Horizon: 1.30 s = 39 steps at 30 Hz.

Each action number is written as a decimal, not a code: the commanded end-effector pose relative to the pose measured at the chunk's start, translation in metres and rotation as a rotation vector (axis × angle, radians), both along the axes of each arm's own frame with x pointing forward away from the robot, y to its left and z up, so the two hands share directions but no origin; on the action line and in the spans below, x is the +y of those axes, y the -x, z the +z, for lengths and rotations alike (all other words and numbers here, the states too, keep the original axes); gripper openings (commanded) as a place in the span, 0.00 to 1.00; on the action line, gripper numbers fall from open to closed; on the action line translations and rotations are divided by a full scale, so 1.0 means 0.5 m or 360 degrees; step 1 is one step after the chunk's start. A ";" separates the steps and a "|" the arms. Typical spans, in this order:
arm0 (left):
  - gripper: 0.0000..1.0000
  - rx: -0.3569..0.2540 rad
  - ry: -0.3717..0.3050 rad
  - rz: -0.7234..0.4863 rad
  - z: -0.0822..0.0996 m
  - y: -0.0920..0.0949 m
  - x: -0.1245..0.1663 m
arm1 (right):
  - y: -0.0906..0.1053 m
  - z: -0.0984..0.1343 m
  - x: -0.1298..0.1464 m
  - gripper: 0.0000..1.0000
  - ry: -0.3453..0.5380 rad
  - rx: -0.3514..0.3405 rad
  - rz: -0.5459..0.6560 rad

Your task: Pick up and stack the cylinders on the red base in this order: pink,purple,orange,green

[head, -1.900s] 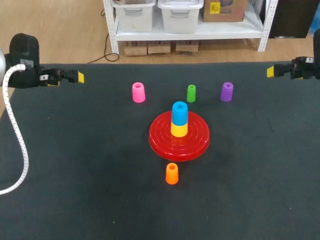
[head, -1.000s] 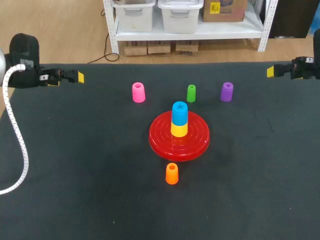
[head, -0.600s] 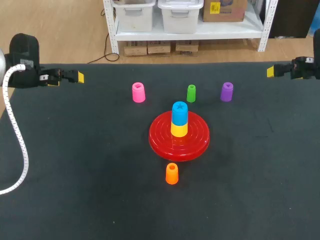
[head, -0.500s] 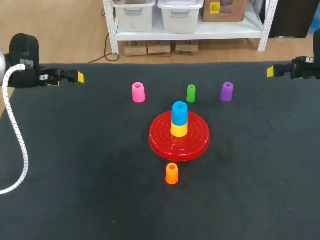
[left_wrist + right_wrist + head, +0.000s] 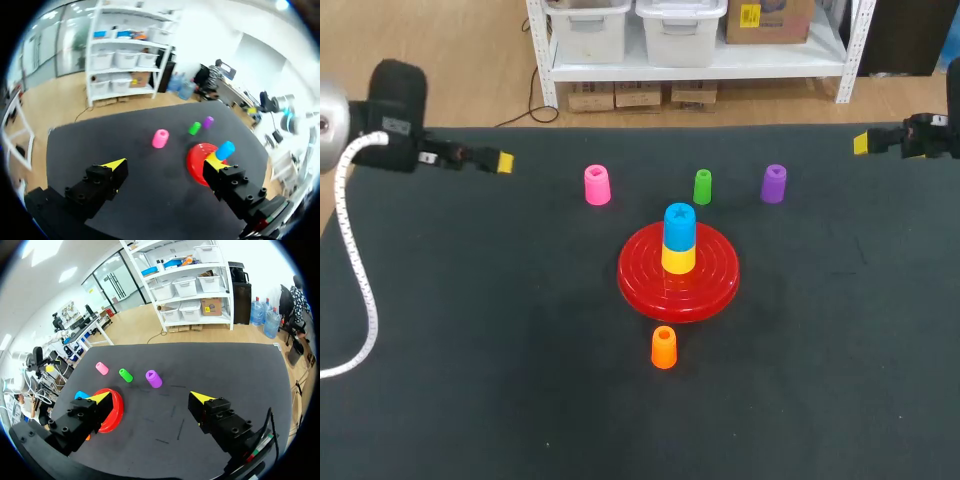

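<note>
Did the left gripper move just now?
Yes. The left gripper has slid inward over the table, closer to the pink cylinder, which stayed put.

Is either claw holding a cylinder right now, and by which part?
Nothing is held: left claw and right claw are both open and empty; the pink cylinder stands untouched.

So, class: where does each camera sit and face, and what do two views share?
Head view: above and behind the robot, looking down on the table; left gripper at left, right gripper at right.
Left wrist view: on the left wrist, facing the pink cylinder past its open gripper.
Right wrist view: on the right wrist, facing the purple cylinder past its open gripper.
Shared: both wrist views show the red base.
</note>
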<state>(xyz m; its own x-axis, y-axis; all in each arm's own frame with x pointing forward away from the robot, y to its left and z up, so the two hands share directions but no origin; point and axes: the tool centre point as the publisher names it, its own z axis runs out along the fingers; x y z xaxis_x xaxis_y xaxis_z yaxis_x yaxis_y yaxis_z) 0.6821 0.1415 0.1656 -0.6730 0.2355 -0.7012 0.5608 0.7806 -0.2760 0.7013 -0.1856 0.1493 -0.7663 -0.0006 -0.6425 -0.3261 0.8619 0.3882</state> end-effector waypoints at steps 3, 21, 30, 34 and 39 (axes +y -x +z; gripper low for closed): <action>1.00 -0.0267 -0.0051 -0.0733 0.020 0.033 -0.037 | 0.001 0.001 0.000 1.00 0.0002 0.0000 -0.0002; 1.00 -0.0223 -0.0209 -0.0668 0.018 0.032 -0.067 | 0.001 0.001 0.000 1.00 0.0002 0.0000 -0.0002; 1.00 -0.0223 -0.0209 -0.0668 0.018 0.032 -0.067 | 0.001 0.001 0.000 1.00 0.0002 0.0000 -0.0002; 1.00 -0.0223 -0.0209 -0.0668 0.018 0.032 -0.067 | 0.001 0.001 0.000 1.00 0.0002 0.0000 -0.0002; 1.00 -0.0223 -0.0209 -0.0668 0.018 0.032 -0.067 | 0.001 0.001 0.000 1.00 0.0002 0.0000 -0.0002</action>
